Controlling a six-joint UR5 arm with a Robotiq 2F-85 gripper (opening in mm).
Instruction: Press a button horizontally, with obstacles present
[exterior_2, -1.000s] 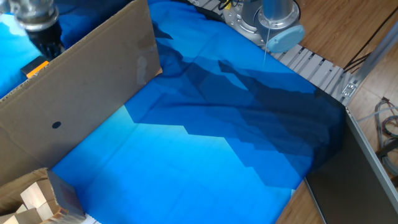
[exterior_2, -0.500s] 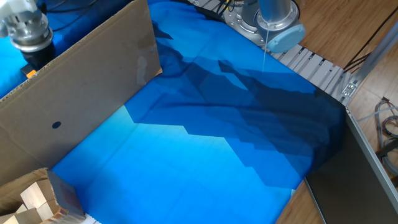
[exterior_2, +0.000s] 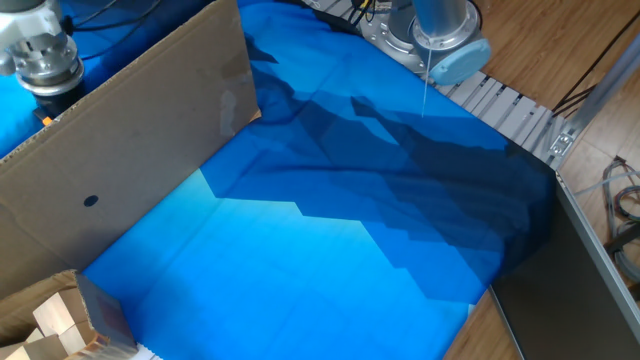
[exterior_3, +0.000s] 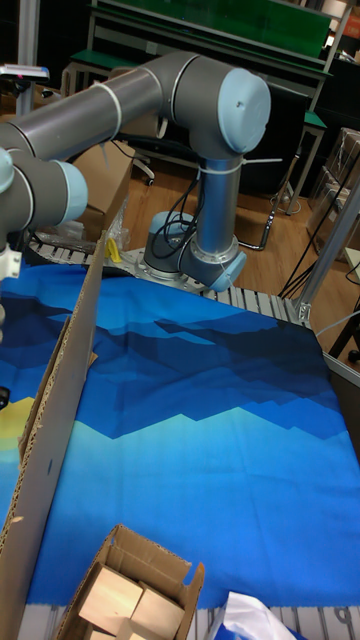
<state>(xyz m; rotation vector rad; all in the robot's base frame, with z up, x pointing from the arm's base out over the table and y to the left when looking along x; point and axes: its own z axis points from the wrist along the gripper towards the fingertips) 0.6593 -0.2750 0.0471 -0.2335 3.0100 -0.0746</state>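
The obstacle, a large brown cardboard sheet (exterior_2: 130, 130), stands on edge across the left of the blue cloth, with a tiny dark hole (exterior_2: 91, 199) low in it. In the tall fixed view the cardboard sheet (exterior_3: 60, 400) shows nearly edge-on. Behind its top edge only a sliver of the orange-yellow button (exterior_2: 44, 120) shows. My gripper (exterior_2: 55, 98) hangs right over the button on the sheet's far side. Its silver wrist shows, but the fingers are hidden by the cardboard. A yellow patch (exterior_3: 12, 422) of the cloth's print lies at the left edge, beyond the sheet.
A cardboard box of pale wooden blocks (exterior_2: 55, 320) sits at the near left corner. The arm's base (exterior_2: 430, 30) stands at the back on a ribbed metal strip. The blue cloth (exterior_2: 350, 230) covers the table to the sheet's right.
The gripper has moved left and slightly down behind the cardboard. Less of the orange-yellow button shows above the sheet's edge than a second ago.
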